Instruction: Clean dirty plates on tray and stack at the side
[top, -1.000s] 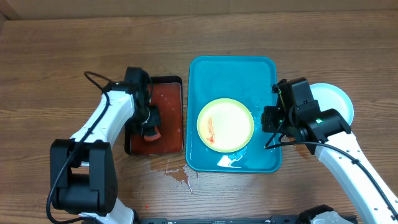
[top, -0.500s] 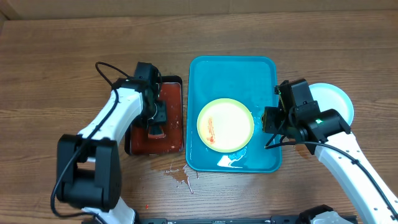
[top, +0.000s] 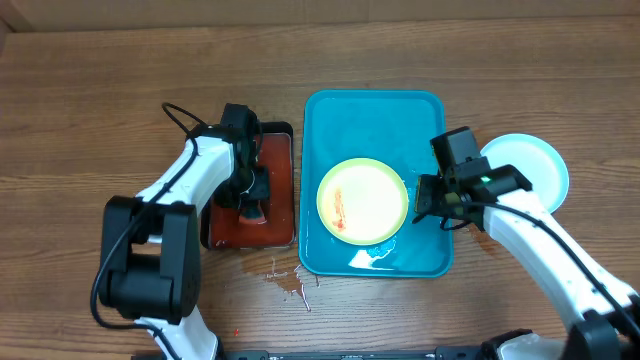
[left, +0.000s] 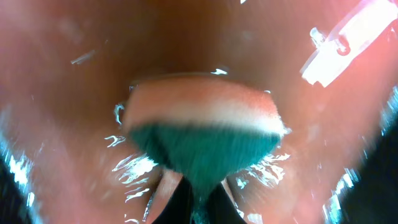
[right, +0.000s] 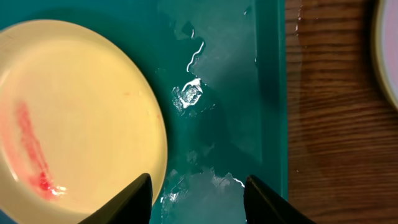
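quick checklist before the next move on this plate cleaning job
1. Grip on the sponge: ok. The left gripper is shut on it, down in the black tray.
2. Opening of the right gripper: ok. Its jaws stand apart over the turquoise tray, at the right rim of the yellow plate.
3. Hold on the yellow plate: not ok, nothing grips it.
4. Plate clean: not ok, there is a red smear on it.
5. Stacking spot: ok, a pale plate lies on the table right of the turquoise tray.
6. Table dry: not ok, there are red drips in front of the black tray.
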